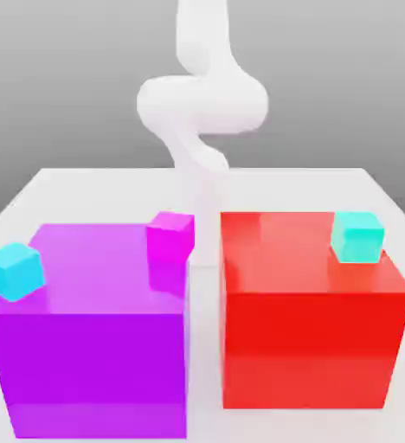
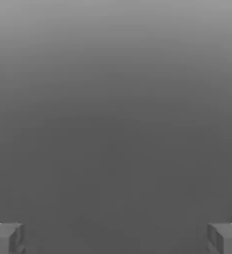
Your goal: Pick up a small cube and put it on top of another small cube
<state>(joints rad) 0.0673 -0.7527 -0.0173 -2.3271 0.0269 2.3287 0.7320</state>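
While the gripper hangs released and empty, locate the cube first, then descend squarely over it before clenching.

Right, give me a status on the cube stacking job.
Nothing is stacked yet. One cyan cube and the magenta cube sit apart on the purple block, and another cyan cube sits on the red block. The tool is open and holds nothing. Picking, carrying and placing are all left.
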